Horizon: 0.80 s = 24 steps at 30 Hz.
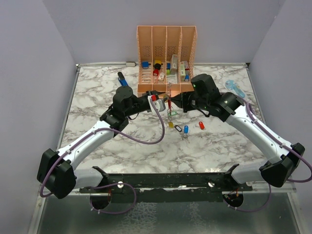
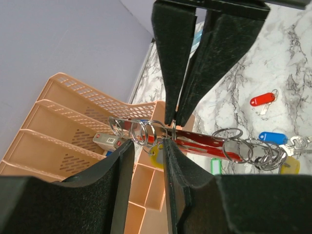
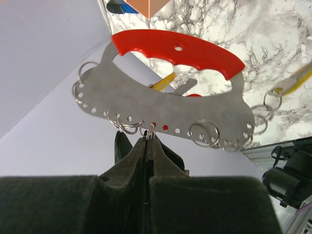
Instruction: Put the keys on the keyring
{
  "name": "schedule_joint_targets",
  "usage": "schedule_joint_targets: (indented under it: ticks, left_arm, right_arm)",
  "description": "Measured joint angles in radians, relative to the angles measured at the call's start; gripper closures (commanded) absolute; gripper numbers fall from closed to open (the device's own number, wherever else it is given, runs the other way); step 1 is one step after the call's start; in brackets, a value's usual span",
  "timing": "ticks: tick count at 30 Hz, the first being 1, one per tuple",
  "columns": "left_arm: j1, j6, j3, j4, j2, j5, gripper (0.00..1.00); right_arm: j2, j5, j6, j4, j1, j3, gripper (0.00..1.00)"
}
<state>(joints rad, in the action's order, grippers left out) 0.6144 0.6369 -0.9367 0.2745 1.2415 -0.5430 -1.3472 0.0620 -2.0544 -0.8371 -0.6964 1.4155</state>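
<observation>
Mid-counter, raised between both arms: keyring, at 6 o'clock of the organizer. Right end effector pressed together, pinching the keyring at its ringed edge. Left end effector slightly spread just under the rings; contact not discernible. Red key, blue key and yellow key lie on the counter at 6 o'clock of the keyring.
</observation>
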Motion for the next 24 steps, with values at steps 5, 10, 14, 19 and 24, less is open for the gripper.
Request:
schedule_joint_targets:
  ticks: [5, 10, 14, 19, 24]
  left_arm:
    - [0.0, 0.023, 0.0, -0.035, -0.007, -0.036, 0.71]
    - [0.0, 0.052, 0.0, -0.089, -0.017, -0.064, 0.73]
    - [0.0, 0.077, 0.0, -0.128, -0.024, -0.082, 0.74]
    - [-0.002, 0.093, 0.0, -0.134, -0.024, -0.089, 0.74]
    - [-0.004, 0.1, 0.0, -0.124, -0.019, -0.084, 0.76]
  right_arm:
    - [0.0, 0.0, 0.001, 0.001, 0.0, 0.0, 0.99]
    - [0.0, 0.0, 0.001, 0.001, 0.0, 0.0, 0.99]
    - [0.0, 0.0, 0.001, 0.001, 0.0, 0.0, 0.99]
    - [0.0, 0.0, 0.003, 0.001, 0.0, 0.0, 0.99]
    - [0.0, 0.0, 0.007, 0.001, 0.0, 0.0, 0.99]
